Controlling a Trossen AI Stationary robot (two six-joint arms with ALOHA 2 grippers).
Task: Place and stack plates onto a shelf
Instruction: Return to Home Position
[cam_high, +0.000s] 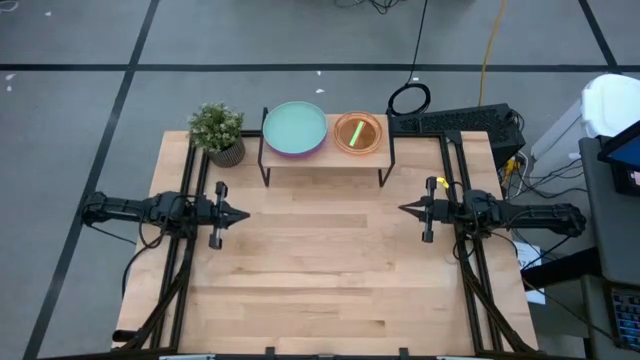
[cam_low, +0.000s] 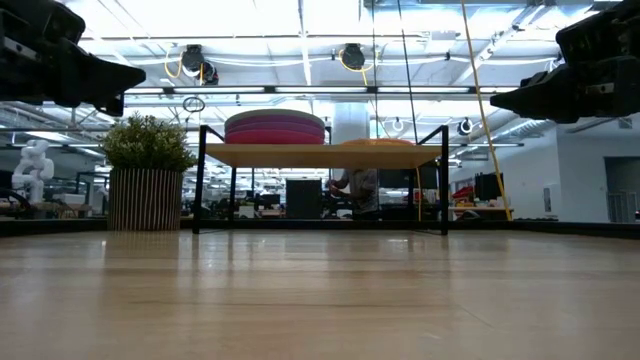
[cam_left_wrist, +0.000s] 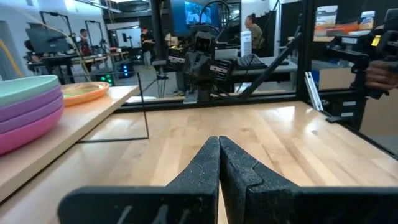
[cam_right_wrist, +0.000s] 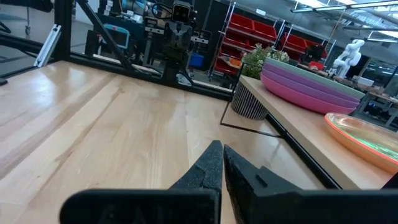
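The shelf (cam_high: 325, 155) stands at the table's far middle on thin black legs. On its left half sits a stack of larger plates (cam_high: 295, 129), teal on top over purple and magenta (cam_right_wrist: 308, 87). On its right half sits a stack of smaller translucent plates (cam_high: 358, 133), orange with lime-green showing inside. My left gripper (cam_high: 243, 213) is shut and empty above the table's left side. My right gripper (cam_high: 405, 209) is shut and empty above the right side. Both point toward the table's middle.
A potted plant (cam_high: 218, 132) stands just left of the shelf. A black keyboard (cam_high: 455, 122) lies at the far right corner. Bare tabletop (cam_high: 320, 270) stretches between the arms and toward the near edge. People show in the room beyond the table.
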